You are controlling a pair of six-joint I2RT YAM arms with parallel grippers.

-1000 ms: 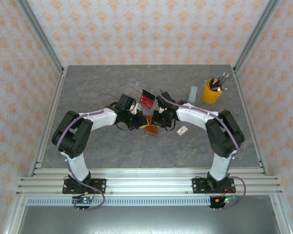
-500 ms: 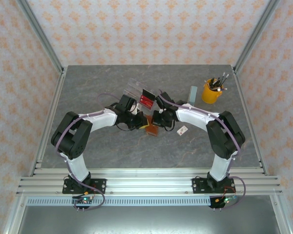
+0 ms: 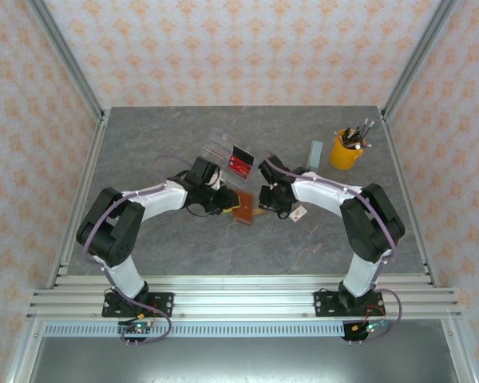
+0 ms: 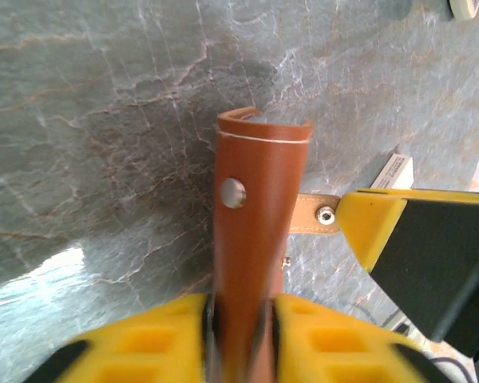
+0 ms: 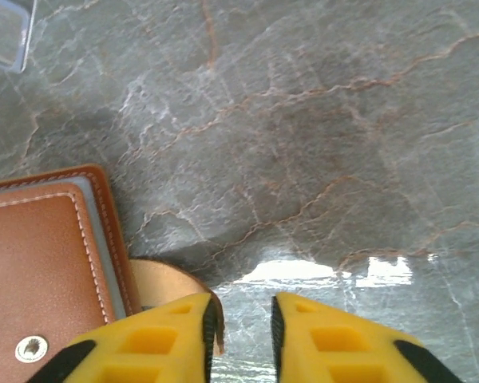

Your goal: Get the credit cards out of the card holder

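Observation:
The brown leather card holder [image 4: 259,207] stands edge-on between the yellow pads of my left gripper [image 4: 239,335], which is opening around it. From above, the card holder [image 3: 243,209] sits mid-table between my left gripper [image 3: 223,201] and my right gripper [image 3: 265,203]. My right gripper [image 5: 243,335] is open, with bare table showing in the gap. The card holder [image 5: 40,271] is beside its left finger, the tan strap touching that finger's inner edge. A red and a black credit card [image 3: 239,162] stand in the clear tray behind.
The clear acrylic tray [image 3: 222,144] stands behind the grippers. A small white tag [image 3: 298,213] lies just right of the right gripper. A yellow cup of pens [image 3: 347,149] and a blue-grey block [image 3: 315,152] are at the back right. The table's left half and front are bare.
The card holder has moved slightly to the left and now shows its brown outside. The right gripper's jaws have parted. The left arm has drawn back a little to the left.

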